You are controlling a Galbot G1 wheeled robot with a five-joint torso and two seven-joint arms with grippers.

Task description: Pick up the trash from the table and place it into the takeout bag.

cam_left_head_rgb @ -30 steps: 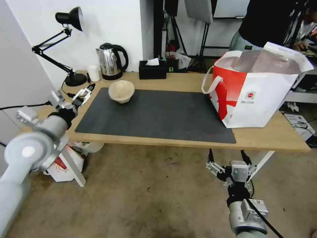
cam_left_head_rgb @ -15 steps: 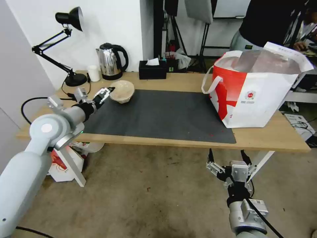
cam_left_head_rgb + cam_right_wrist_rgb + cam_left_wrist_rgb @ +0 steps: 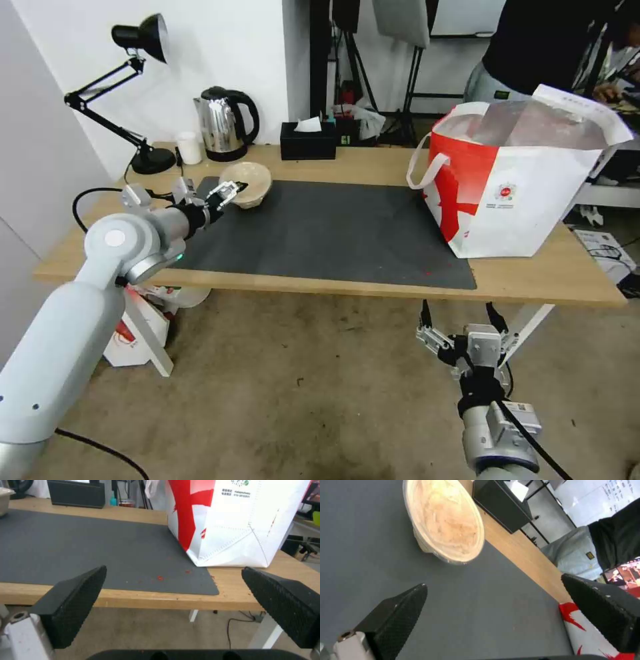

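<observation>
Moved: left end effector has swung in to the round beige paper bowl
Fingers: spread wide, empty
Meaning: grasp looks imminent
Right end effector: open, in front of desk

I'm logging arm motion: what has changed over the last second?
The left gripper swept from the mat's left edge rightward to the beige paper bowl, fingers open, nothing grasped. The bowl, takeout bag and right gripper in front of the table edge stayed put.
</observation>
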